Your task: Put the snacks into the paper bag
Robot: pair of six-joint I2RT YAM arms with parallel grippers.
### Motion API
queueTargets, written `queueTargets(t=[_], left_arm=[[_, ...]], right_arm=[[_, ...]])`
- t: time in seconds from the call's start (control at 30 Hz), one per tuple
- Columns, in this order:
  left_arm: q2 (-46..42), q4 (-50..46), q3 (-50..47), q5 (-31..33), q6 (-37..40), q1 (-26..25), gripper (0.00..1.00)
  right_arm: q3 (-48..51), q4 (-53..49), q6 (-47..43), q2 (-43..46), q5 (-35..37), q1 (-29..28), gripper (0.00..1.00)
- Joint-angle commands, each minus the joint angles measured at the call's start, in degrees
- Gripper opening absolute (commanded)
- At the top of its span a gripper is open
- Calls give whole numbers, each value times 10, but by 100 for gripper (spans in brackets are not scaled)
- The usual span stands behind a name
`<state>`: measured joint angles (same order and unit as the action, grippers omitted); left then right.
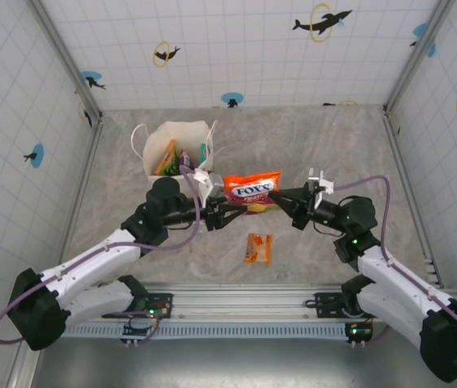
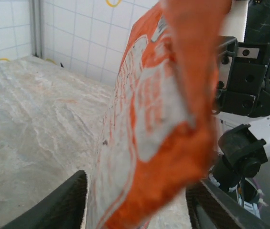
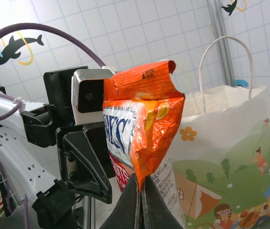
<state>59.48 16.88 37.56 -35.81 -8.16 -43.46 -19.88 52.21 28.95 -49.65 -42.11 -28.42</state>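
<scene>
One marbled bench (image 1: pixel 333 145), fenced on three sides by white tiled walls (image 1: pixel 236 48) with dolphin stickers.

Two arms, bolted side by side at the near edge: left arm (image 1: pixel 99 267) reaching in from the left, right arm (image 1: pixel 398 279) from the right, both angled toward the middle, tips facing each other.

One paper bag (image 1: pixel 154 153) (image 3: pixel 230 143), cream-white, upright on the far left part of the bench, mouth open, just beyond the left arm's wrist. One thin white loop handle (image 3: pixel 225 62) standing up in the right wrist view, cartoon picnic print on the side below it.

One FOX'S packet (image 1: pixel 251 188) (image 2: pixel 158 119) (image 3: pixel 144 124), red-orange and glossy, largest of the snacks. Off the bench, hanging between the two claws, just right of the bag and outside it.

Two claws. Right claw (image 1: pixel 277 200) (image 3: pixel 140 191): fingers pressed together, pinching one edge of the FOX'S packet. Left claw (image 1: pixel 232 210) (image 2: pixel 137 191): fingers partway apart, one on each side of the same packet; cannot tell whether pressing it or merely flanking it.

Four smaller packets counted in the bag's mouth, standing on end: one orange-yellow packet (image 1: pixel 166 158), one green packet (image 1: pixel 185 153), one purple packet, one teal packet (image 1: pixel 204 151). Deeper contents hidden.

One small orange packet (image 1: pixel 258 248), flat on the bench, alone, nearer the arm bases than the held packet and well apart from the bag.
</scene>
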Motion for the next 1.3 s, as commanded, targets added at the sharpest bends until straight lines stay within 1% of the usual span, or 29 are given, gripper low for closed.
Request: queueTargets(t=[0.0,0.1,0.2,0.33,0.37,0.47,0.5,0.53,0.63,0.67,0.73,0.8,0.87,0.97,1.07,1.17,1.27], left_arm=[[3,23,21,-35,12,-3,45],[2,22,23,-29,10,-3,35],[2,20,24,-31,8,-3,20],[1,-3,34,-30,15,-3,9],[-1,-10,36,-26,17,-3,8],[-13,-40,49,12,25,-3,2],[-18,-58,57,36,27,-3,1],[-25,-74,67,54,35,-3,1],[-49,-105,94,85,60,-3,2],[-56,-110,101,96,66,-3,2],[-66,-130,128,148,71,-3,0],[-69,-158,159,194,84,-3,0],[-73,-166,179,237,88,-3,0],[-86,-144,202,309,90,-3,0],[-98,-113,210,367,116,-3,1],[-95,-81,221,416,147,-3,0],[-84,-58,233,487,160,-3,0]], right_arm=[[-13,66,10,0,-4,1,0],[-14,65,8,-1,-3,1,0],[-13,58,4,-2,2,1,0],[-10,37,-12,5,35,1,0],[-8,30,-16,7,49,1,4],[2,7,-32,25,100,1,28],[7,-2,-39,33,117,2,35],[12,-12,-44,40,135,2,39],[28,-27,-53,62,177,2,45],[34,-30,-55,67,187,2,45],[40,-38,-57,74,196,2,46],[42,-47,-59,76,196,2,47],[44,-53,-58,75,196,1,47],[46,-52,-56,69,195,0,48],[47,-51,-58,65,195,-2,48],[47,-48,-58,58,196,-2,48],[46,-47,-58,52,196,-6,48]])
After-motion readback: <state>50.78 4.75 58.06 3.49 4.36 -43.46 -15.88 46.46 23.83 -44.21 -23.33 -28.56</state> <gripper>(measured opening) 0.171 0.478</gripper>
